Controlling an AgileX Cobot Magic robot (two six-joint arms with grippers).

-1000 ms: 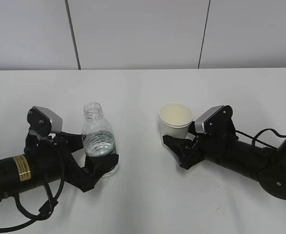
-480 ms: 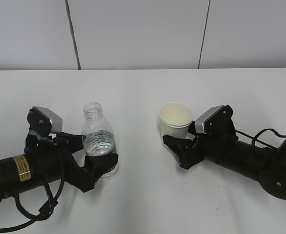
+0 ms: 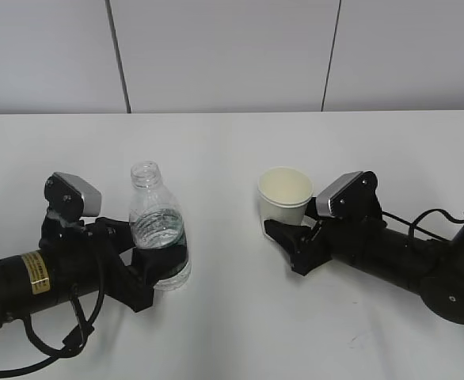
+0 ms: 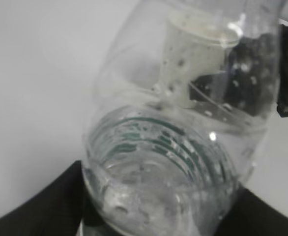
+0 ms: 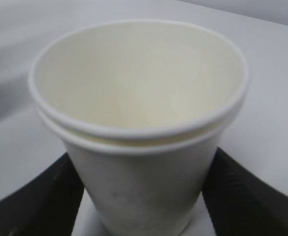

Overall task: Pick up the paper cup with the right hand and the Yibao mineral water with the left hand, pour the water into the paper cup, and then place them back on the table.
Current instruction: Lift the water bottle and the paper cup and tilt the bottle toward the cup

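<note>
The left hand [image 3: 157, 273] has its fingers clamped on the lower half of the Yibao mineral water [image 3: 157, 229] — the uncapped bottle tilts slightly toward 11 o'clock at the table's [image 3: 232, 150] left side. At right, the right hand [image 3: 283, 237] grips the paper cup [image 3: 284, 198] around its base, fingers closed on both sides in the wrist view — the cup stands upright, empty. Bare white table lies between bottle and cup, and more toward 12 o'clock, up to the far edge by the wall [image 3: 232, 55].
</note>
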